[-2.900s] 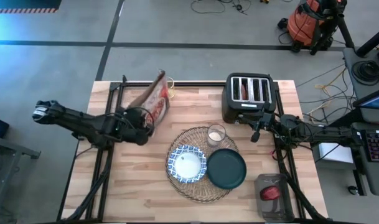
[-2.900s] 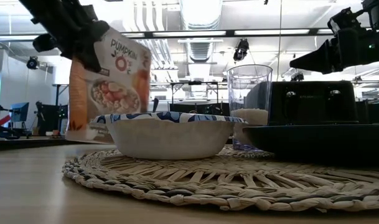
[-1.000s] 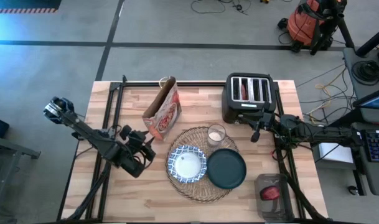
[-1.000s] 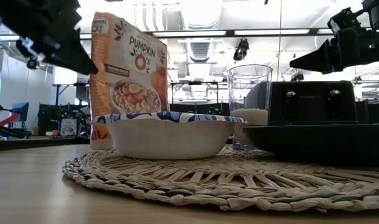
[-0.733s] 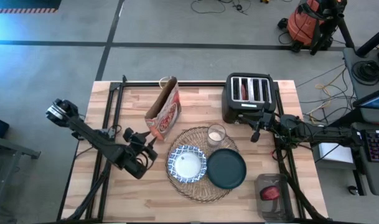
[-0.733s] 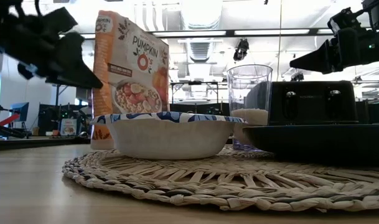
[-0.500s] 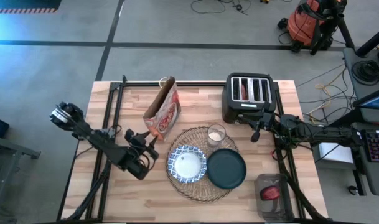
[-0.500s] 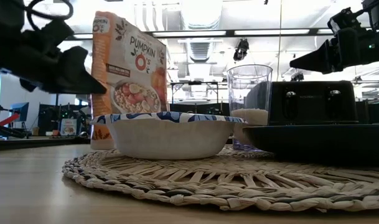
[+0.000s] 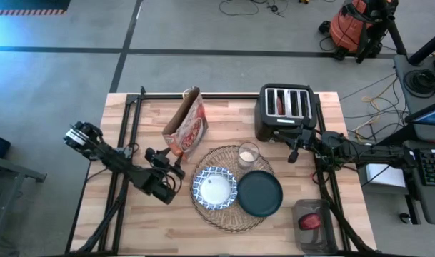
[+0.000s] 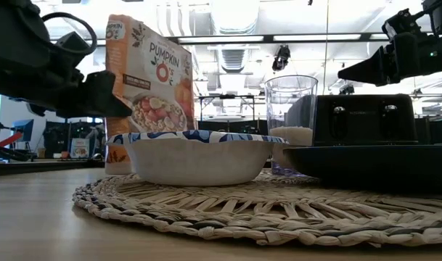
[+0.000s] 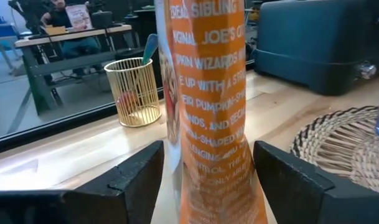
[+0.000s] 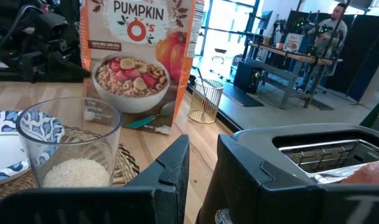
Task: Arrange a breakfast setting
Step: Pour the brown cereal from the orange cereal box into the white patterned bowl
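Since the earlier frames we see the cereal bag (image 9: pixel 186 128) go from tilted in the left gripper (image 9: pixel 171 163) to standing upright on the bench (image 9: pixel 131 214), and the left arm has moved lower and slightly toward the bench's front. From the left wrist view, the left gripper's fingers (image 11: pixel 139 171) are spread wide on either side of the bag's narrow edge with gaps showing, so the bag is released.

The woven straw placemat (image 9: pixel 210 218) lies near the middle of the bench, toward the front edge. On it sit the blue-and-white bowl (image 9: pixel 214 188) on its left part, the dark teal plate (image 9: pixel 259 193) on its right part, overhanging the mat's rim, and the small clear glass (image 9: pixel 248 153) at the back, holding something white at its bottom. The cereal bag stands just behind and left of the placemat.

The black four-slot toaster (image 9: pixel 286 111) stands at the bench's back right. The right gripper (image 9: pixel 294 151) hangs just in front of it, near the glass, its fingers (image 12: pixel 170 171) nearly closed with a narrow gap and nothing between them.

A small gold wire basket (image 12: pixel 204 100) stands by the back edge.
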